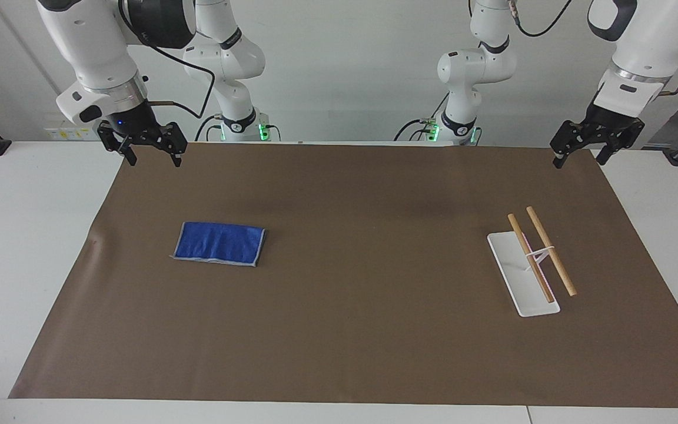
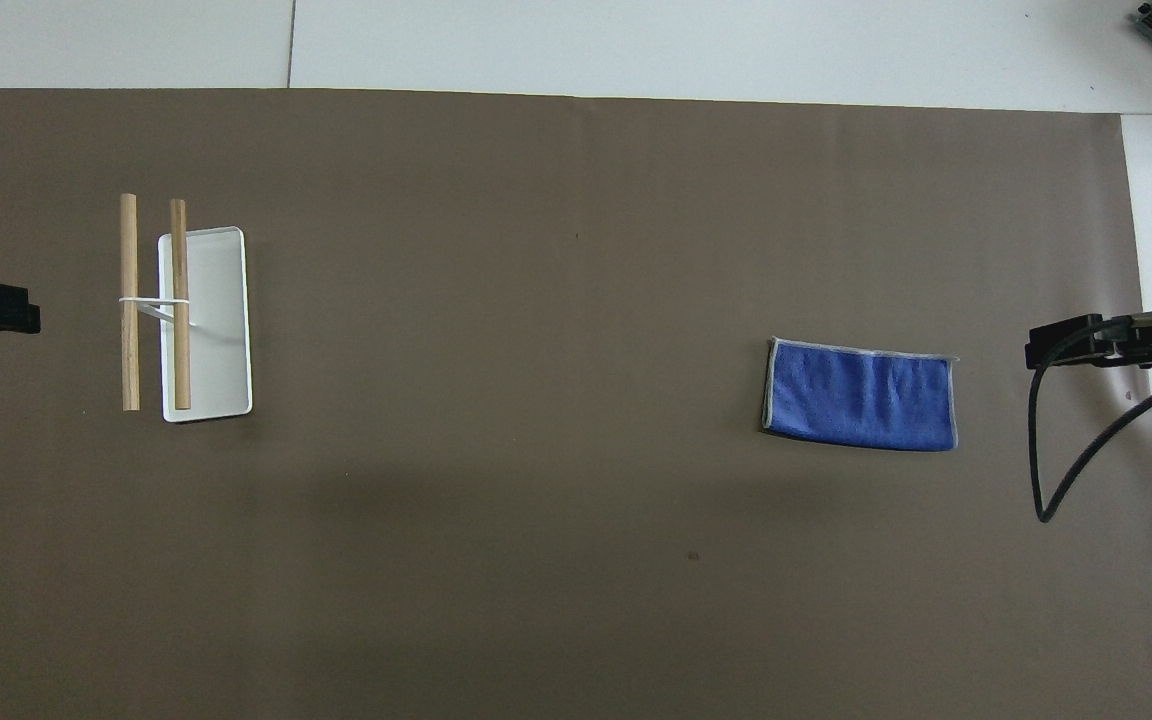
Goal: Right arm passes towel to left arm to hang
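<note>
While towel (image 1: 219,243) lies flat, right pincer (image 1: 154,158) well apart

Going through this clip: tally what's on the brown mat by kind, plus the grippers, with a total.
Blue towel: 1, folded flat on the mat
Towel rack (white base, two wooden rails): 1, toward the left arm's end
Grippers: 2, right gripper and left gripper, both open, empty, raised over the mat's edge by the bases
Total: 4

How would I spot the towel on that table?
A brown mat covers the table. Toward the right arm's end of it lies the towel, folded flat. It is the only blue thing there; the rack at the other end is white with wooden bars.
</note>
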